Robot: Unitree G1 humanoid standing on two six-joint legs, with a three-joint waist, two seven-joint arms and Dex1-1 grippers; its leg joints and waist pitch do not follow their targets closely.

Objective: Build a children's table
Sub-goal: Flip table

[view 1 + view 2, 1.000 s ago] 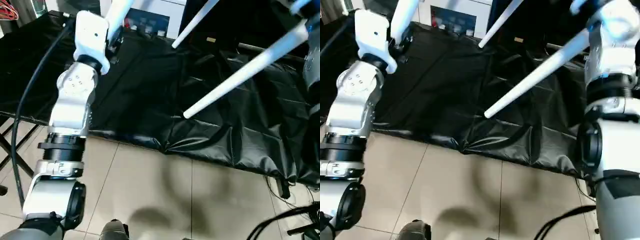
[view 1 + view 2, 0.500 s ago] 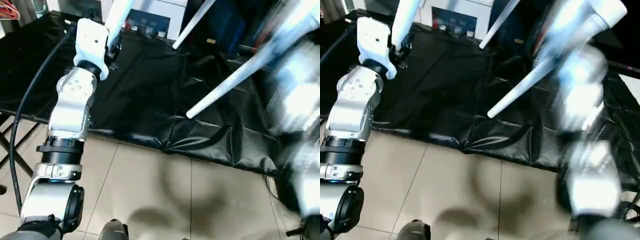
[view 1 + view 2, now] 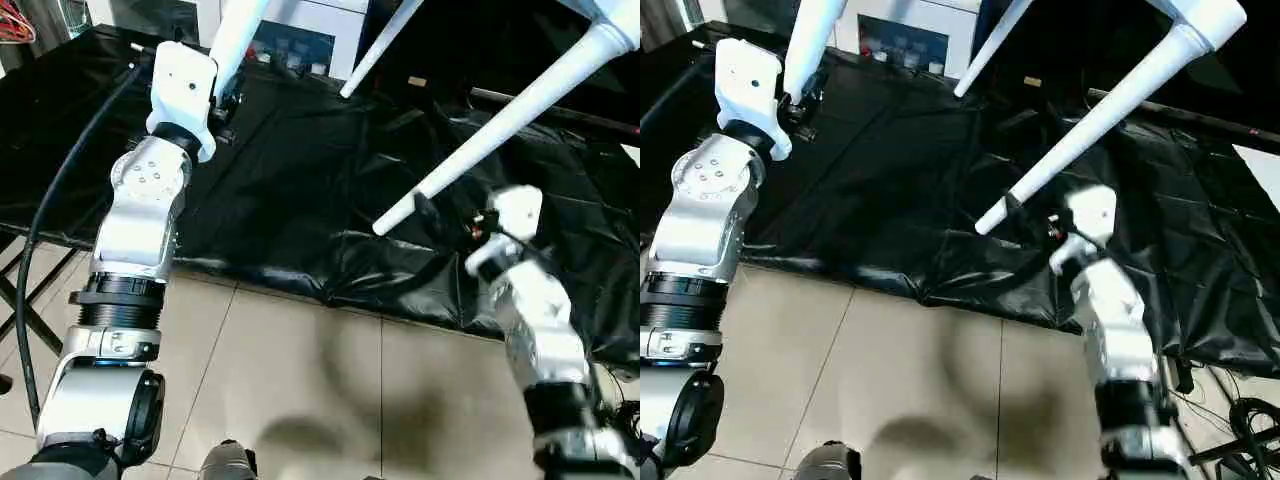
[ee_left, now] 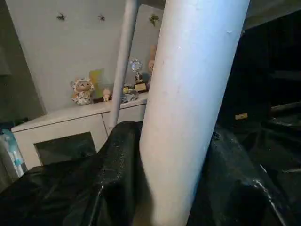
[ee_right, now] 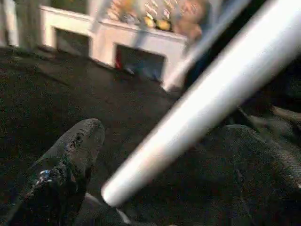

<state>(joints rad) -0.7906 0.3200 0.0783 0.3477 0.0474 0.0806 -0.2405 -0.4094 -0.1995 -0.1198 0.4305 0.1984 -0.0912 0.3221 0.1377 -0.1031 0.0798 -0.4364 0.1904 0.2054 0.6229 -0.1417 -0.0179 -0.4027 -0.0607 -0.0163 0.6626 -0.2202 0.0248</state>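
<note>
Held up over the black-covered work table [image 3: 300,190]: the children's table [image 3: 1110,100], tilted, legs slanting down toward the cloth. Nearest the table's front edge, one long leg [image 3: 500,120], foot end hanging just above the black cover. Farther back over the cloth, a second leg [image 3: 375,45]. At the work table's left side, a third leg [image 3: 235,35], thick and close in the left wrist view.

Left gripper [image 3: 222,98] up against that third leg, apparently clamped on it; black fingers [image 4: 117,183] pressed to its side in the wrist view, though hard to confirm with so little of them visible. Right gripper [image 3: 440,215] just to the right of the lower end of the nearest leg, one finger [image 5: 70,155] beside the tip and the other partly hidden; spread enough for the leg to pass between, gripping nothing, by the look of it.

Risks from here, as a judgement only: a single hold carrying the whole tilted frame, so a slip or twist at the left grip and a drop onto the cloth. Closing the right fingers off-centre on the tapered tip likely to glance off or lever the leg in its socket.
</note>
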